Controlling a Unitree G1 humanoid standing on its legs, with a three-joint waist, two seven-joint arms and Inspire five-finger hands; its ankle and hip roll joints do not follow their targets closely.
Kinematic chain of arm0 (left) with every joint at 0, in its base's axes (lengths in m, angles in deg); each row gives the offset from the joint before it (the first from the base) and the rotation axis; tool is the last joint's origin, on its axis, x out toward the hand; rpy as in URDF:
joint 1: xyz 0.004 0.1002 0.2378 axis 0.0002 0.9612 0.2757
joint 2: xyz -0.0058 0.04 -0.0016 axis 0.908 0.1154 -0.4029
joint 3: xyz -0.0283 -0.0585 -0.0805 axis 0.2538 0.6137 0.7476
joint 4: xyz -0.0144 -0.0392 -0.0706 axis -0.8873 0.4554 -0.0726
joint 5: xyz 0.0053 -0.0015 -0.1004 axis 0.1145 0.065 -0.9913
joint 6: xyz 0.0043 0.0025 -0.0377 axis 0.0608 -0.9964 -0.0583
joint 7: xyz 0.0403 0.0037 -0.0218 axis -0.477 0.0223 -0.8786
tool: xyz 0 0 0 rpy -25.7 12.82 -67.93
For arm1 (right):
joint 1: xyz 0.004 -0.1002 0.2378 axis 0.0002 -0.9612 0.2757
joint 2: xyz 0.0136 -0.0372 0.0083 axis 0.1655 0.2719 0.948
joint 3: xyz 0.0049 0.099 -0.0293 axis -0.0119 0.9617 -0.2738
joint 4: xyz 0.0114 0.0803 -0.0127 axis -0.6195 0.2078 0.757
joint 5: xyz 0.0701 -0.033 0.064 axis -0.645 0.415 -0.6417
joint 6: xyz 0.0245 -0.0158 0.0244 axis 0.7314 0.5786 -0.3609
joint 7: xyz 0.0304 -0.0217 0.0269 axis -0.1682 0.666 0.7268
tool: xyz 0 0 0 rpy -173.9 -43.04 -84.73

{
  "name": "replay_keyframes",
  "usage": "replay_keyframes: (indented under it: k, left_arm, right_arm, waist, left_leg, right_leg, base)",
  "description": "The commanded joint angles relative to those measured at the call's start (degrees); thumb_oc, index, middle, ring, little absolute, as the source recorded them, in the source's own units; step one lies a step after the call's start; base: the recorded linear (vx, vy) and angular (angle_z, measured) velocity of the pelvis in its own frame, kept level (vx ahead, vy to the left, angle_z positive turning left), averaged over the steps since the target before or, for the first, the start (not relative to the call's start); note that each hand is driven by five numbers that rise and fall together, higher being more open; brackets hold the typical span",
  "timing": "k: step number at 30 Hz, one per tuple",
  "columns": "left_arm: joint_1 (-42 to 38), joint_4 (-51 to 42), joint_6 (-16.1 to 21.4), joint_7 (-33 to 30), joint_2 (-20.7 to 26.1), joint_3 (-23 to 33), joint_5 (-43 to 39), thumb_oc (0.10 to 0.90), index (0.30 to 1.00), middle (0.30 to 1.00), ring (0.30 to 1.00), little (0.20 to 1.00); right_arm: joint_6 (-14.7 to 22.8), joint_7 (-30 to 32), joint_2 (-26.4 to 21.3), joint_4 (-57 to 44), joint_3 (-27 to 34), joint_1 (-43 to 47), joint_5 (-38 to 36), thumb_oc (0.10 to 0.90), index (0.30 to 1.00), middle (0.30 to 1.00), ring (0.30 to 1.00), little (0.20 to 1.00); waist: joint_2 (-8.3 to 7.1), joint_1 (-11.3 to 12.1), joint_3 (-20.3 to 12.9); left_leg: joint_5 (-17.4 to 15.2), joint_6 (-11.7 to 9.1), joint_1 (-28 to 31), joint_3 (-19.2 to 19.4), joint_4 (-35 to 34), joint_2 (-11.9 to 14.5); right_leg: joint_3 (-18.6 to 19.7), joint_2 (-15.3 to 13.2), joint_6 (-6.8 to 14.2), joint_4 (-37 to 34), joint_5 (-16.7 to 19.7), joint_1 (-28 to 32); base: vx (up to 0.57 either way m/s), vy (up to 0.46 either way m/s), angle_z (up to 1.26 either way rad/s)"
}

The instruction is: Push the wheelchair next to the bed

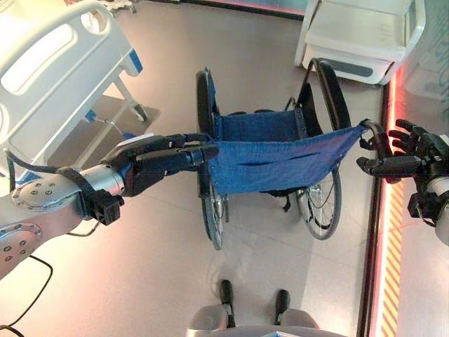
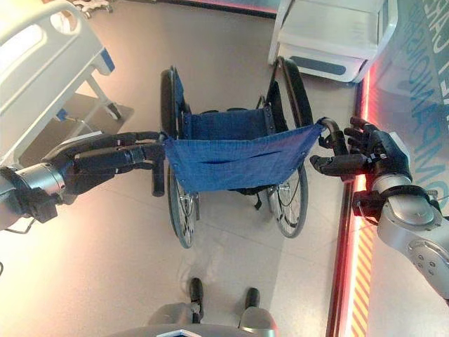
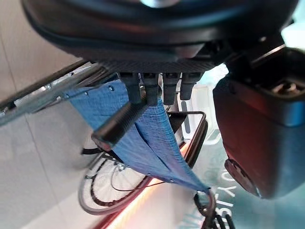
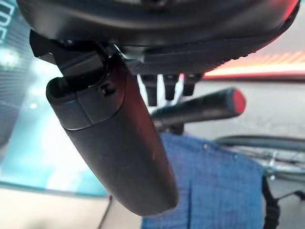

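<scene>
The wheelchair [image 1: 270,165] stands on the floor [image 1: 231,49] straight ahead of me, its blue back sling toward me and its wheels pointing away. The bed [image 1: 56,70] is at the far left, well apart from the chair, and a white cabinet [image 1: 365,35] sits at the far right.

My left hand [image 1: 165,161] reaches in from the left, fingers [image 3: 155,86] laid nearly straight over the left push handle [image 3: 116,126]; in my left wrist view they rest on the grip and do not wrap it. My right hand [image 2: 365,158] is at the right push handle [image 4: 200,107], fingers partly spread and thumb out, beside the grip and not closed on it.

I judge this the step of taking hold, with the push not yet started. Next I need both hands curled firmly round the handles, then a steady push forward while steering left so the chair ends alongside the bed, watching that the left wheel clears the bed's leg.
</scene>
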Motion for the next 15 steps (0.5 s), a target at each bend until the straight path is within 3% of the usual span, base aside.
replay_keyframes:
  k: [1,8,15]
  left_arm:
    - [-0.10,0.03,1.19,1.84,0.47,1.58,-1.77,0.800,0.900,0.900,0.900,0.900]
    - [-3.45,1.56,1.72,1.41,1.55,-0.63,-2.94,0.800,0.900,0.900,0.900,0.900]
    - [-13.31,4.96,1.55,1.36,4.04,-8.41,-6.55,0.800,0.900,0.900,0.900,0.900]
  right_arm:
    - [5.41,3.35,-7.48,-0.47,-1.04,7.70,4.37,0.800,0.900,0.900,0.900,0.900]
    - [5.20,1.03,-7.93,2.79,-4.05,10.48,6.22,0.800,0.900,0.900,0.900,0.900]
    - [5.26,-1.49,-12.43,10.09,-14.04,24.41,7.03,0.800,0.900,0.900,0.900,0.900]
  waist:
    - [0.52,-2.03,-2.00]
    - [0.55,-1.77,-2.18]
    - [0.20,-0.90,-2.60]
  left_leg:
    - [-1.64,-4.99,2.20,2.09,0.16,2.76]
    - [-1.73,-5.09,2.51,1.81,0.16,2.69]
    - [-1.94,-5.19,3.10,1.06,0.16,2.54]
  right_leg:
    - [-0.32,-0.40,1.84,0.21,3.40,-1.38]
    - [-0.74,-0.44,1.78,0.23,3.33,-1.02]
    - [-1.64,-0.44,1.63,0.17,3.16,-0.19]
  base:
    - [0.00,0.000,0.00]
    - [0.01,0.000,-0.01]
    - [0.02,-0.001,0.00]
